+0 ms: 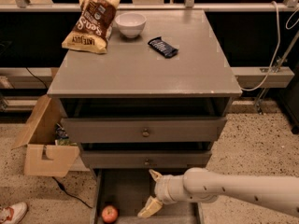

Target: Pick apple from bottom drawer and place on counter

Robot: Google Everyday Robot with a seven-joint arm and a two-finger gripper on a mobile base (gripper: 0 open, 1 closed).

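The apple (110,213), small and red, lies on the floor of the open bottom drawer (125,190), near its front left. My gripper (150,192) reaches in from the right on a white arm and hangs over the drawer, to the right of the apple and apart from it. Its two pale fingers (149,208) are spread wide and hold nothing. The counter (145,64) is the grey top of the cabinet above.
On the counter stand a chip bag (92,22), a white bowl (130,24) and a dark snack bar (163,47). Two knobbed drawers (145,130) sit above the open one. A cardboard box (44,146) stands left of the cabinet; a shoe (10,213) shows at bottom left.
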